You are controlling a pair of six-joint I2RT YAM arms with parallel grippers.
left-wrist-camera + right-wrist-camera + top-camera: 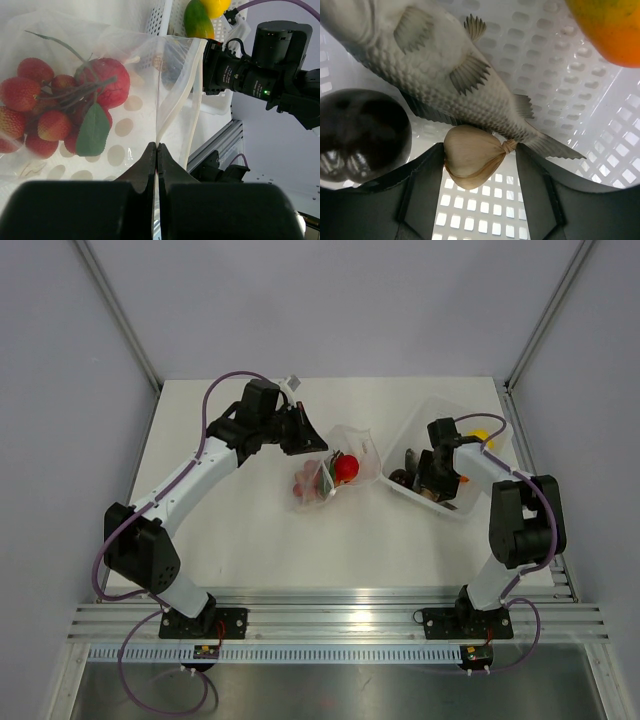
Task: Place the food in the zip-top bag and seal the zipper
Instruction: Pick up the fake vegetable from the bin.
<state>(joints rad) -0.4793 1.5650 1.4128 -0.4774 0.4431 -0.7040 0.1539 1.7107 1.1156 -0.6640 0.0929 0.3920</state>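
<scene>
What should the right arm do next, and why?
Probably close the right gripper on the beige garlic-like bulb. The bulb sits between its open jaws in the tub, while the left gripper pinches the bag by its edge, with the mouth open for loading.

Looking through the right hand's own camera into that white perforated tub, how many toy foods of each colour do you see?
Grey scaly toy fish: 1
Dark glossy round fruit: 1
Tan garlic-like bulb: 1
Orange-yellow fruit, partly out of frame: 1
Total: 4
</scene>
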